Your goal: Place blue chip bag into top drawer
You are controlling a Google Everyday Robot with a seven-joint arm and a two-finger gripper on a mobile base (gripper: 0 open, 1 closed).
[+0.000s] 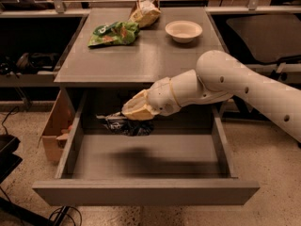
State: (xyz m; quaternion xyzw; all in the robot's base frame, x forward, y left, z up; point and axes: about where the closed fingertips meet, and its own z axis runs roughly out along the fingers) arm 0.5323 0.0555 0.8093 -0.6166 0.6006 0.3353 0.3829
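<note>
The blue chip bag [126, 124], dark navy and crumpled with silvery patches, hangs from my gripper [133, 112] inside the open top drawer [146, 192], well above its plain grey bottom. My gripper is shut on the bag's top edge. My white arm [225, 81] reaches in from the right, below the front edge of the table [141, 60]. The drawer is pulled fully out and holds nothing else that I can see.
On the table top lie a green chip bag [113, 33], a tan and white bag [146, 12] and a pale bowl [184, 30]. A cardboard box [55, 131] stands on the floor left of the drawer. Dark shelving flanks both sides.
</note>
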